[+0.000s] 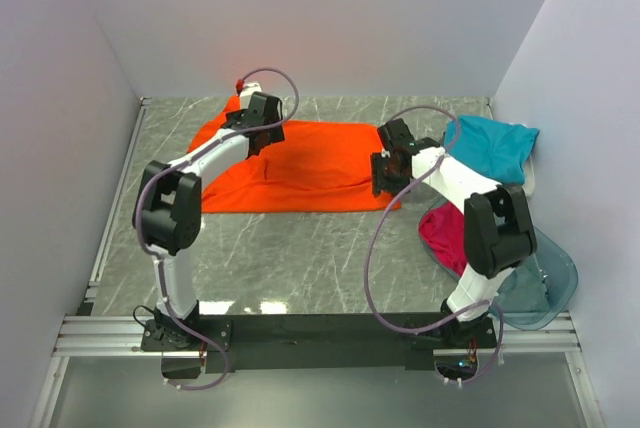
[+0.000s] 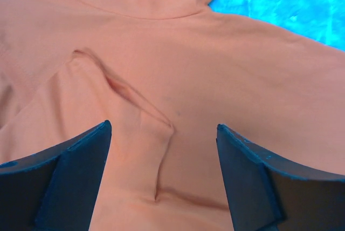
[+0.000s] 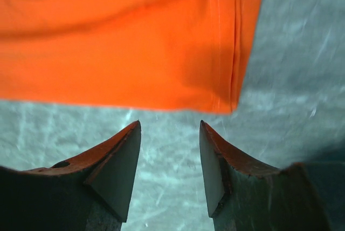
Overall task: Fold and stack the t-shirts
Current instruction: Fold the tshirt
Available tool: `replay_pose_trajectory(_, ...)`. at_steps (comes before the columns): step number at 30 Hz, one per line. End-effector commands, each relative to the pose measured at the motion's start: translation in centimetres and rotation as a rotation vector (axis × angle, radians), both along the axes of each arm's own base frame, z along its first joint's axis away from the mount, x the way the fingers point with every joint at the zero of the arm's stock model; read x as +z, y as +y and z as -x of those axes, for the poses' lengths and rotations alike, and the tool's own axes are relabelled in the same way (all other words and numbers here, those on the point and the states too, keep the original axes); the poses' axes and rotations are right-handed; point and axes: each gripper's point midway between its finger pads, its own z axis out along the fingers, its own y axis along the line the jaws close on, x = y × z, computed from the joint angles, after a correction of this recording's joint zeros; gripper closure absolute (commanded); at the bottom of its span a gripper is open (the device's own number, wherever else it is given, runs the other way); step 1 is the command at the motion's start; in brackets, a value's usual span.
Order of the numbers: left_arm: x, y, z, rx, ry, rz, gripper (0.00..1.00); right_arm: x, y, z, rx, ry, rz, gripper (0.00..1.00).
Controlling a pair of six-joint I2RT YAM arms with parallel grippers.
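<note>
The bright orange t-shirt [image 1: 300, 173] lies spread on the grey marbled table, folded lengthwise. My left gripper [image 1: 262, 113] is open over its back left part; in the left wrist view a wrinkled fold of the shirt [image 2: 161, 96] lies between the open fingers [image 2: 81, 171]. My right gripper [image 1: 385, 183] is open at the shirt's right hem; in the right wrist view the hem corner [image 3: 226, 80] sits just beyond the fingertips, bare table between them. The teal t-shirt [image 1: 495, 148] lies crumpled at the right. The magenta t-shirt [image 1: 442, 233] lies partly under my right arm. No pale shirt shows.
A clear bluish plastic tub [image 1: 545, 288] sits at the front right with the magenta shirt inside it. Grey walls close in the table on the left, back and right. A metal rail [image 1: 320, 333] runs along the near edge with both arm bases.
</note>
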Motion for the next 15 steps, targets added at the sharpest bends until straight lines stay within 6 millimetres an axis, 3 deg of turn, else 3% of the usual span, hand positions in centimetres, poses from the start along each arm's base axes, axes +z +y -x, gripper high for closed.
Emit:
replay_pose_trajectory(1, 0.7, 0.3, 1.6, 0.045, -0.031, 0.075, 0.16, 0.2, 0.2, -2.2, -0.011, -0.023, 0.037, 0.45)
replay_pose_trajectory(3, 0.3, -0.1, 2.5, 0.038, -0.021, 0.113, 0.15, 0.0, -0.1, -3.1, -0.024, -0.030, 0.064, 0.45)
replay_pose_trajectory(4, -1.1, 0.2, 3.5, 0.036, 0.011, 0.112, 0.15, -0.9, -0.3, -3.2, -0.029, -0.008, 0.084, 0.45)
replay_pose_trajectory(9, -3.8, 1.0, 6.8, 0.041, 0.063, 0.126, 0.15, -2.7, -1.9, -3.6, -0.074, 0.018, 0.155, 0.45)
replay_pose_trajectory(15, -6.2, 2.2, 9.1, 0.056, 0.104, 0.109, 0.14, -3.5, -3.5, -3.8, -0.118, 0.023, 0.212, 0.45)
